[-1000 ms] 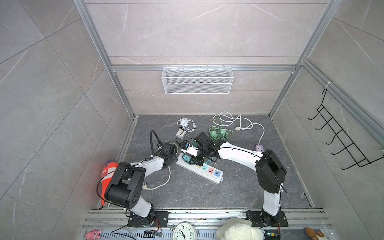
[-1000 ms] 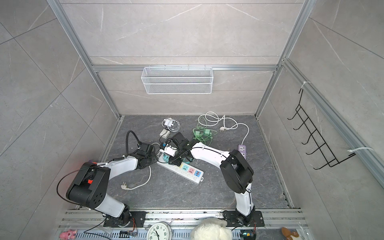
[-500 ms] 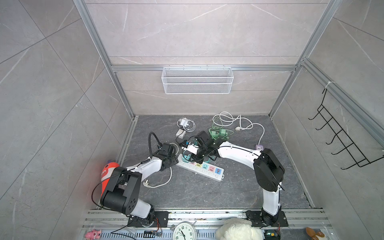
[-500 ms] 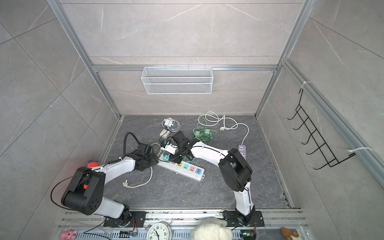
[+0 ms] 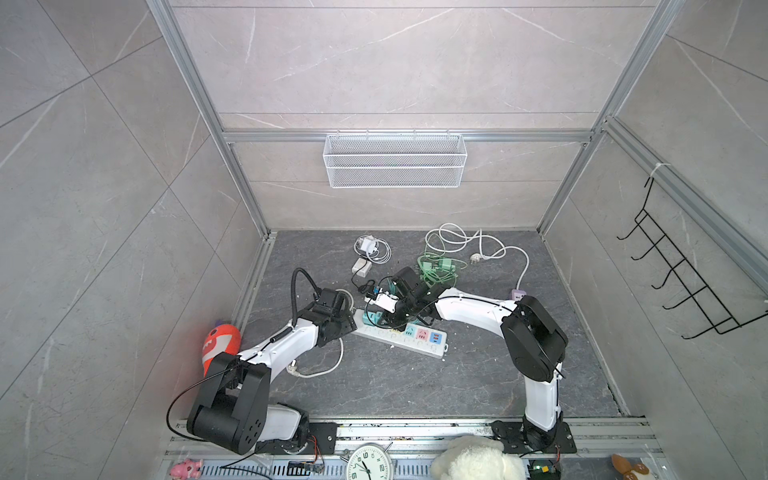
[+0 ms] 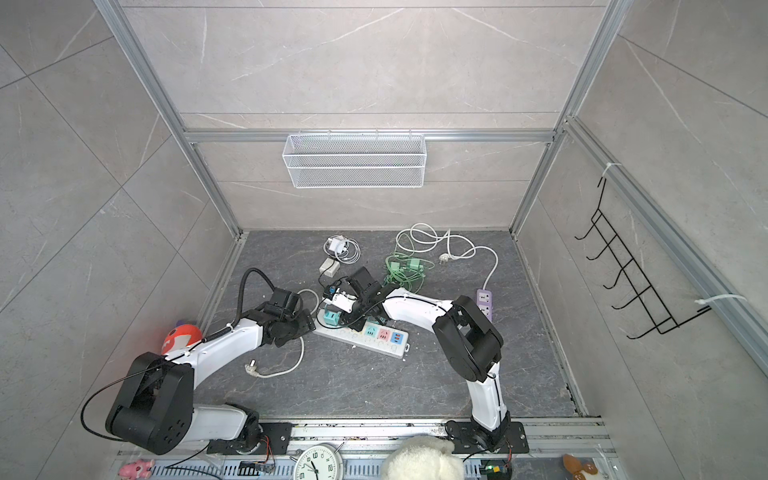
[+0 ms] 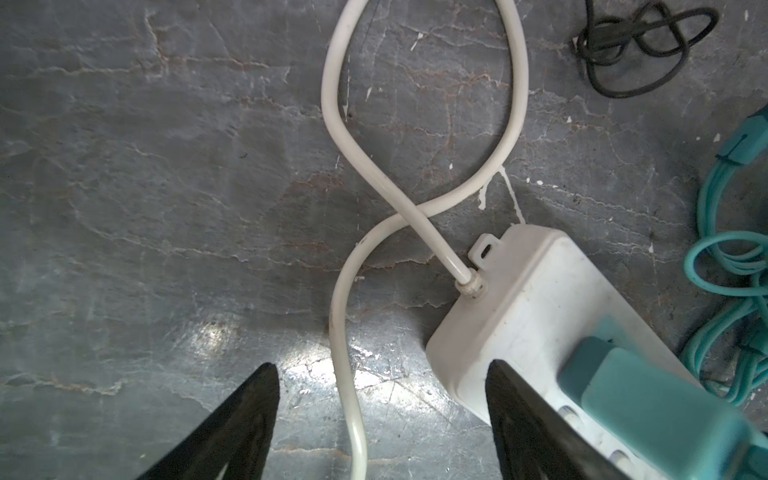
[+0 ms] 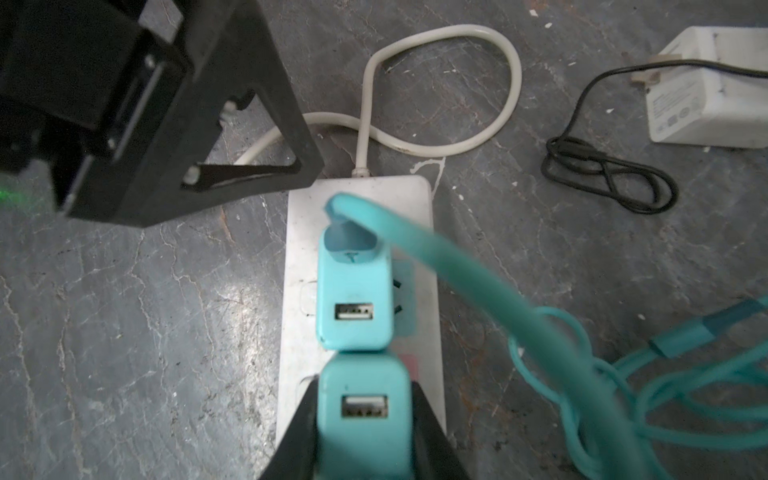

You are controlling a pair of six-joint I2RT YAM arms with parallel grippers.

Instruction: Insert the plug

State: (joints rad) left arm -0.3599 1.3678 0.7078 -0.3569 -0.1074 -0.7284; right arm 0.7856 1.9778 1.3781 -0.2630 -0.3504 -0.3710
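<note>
left gripper [image 7: 380, 370]: your jaws are released and wide, straddling the white cord [image 7: 345, 332]; one finger [image 7: 528, 419] hangs over the cord end of the power strip [image 7: 519, 299]
right gripper [image 8: 363, 419]: you are clenched on the teal USB plug [image 8: 361, 374], a finger on each flank, its USB port facing the wrist camera
plug place: over the power strip, touching the seated teal adapter [image 8: 355, 299]; whether its prongs are in a socket you cannot tell
strip lie: in both top views it runs from 10 o'clock to 4 o'clock on the grey floor [image 5: 395, 382], with both your grippers at its 10 o'clock end
black cable [image 8: 602, 166]: coiled loose, at 12 o'clock from that end
white charger brick [image 5: 360, 266]: just beyond the black cable, same bearing
green cable bundle [image 5: 436, 268]: at 1 o'clock from the right gripper
wire basket [image 5: 395, 166]: on the back wall, 12 o'clock
</note>
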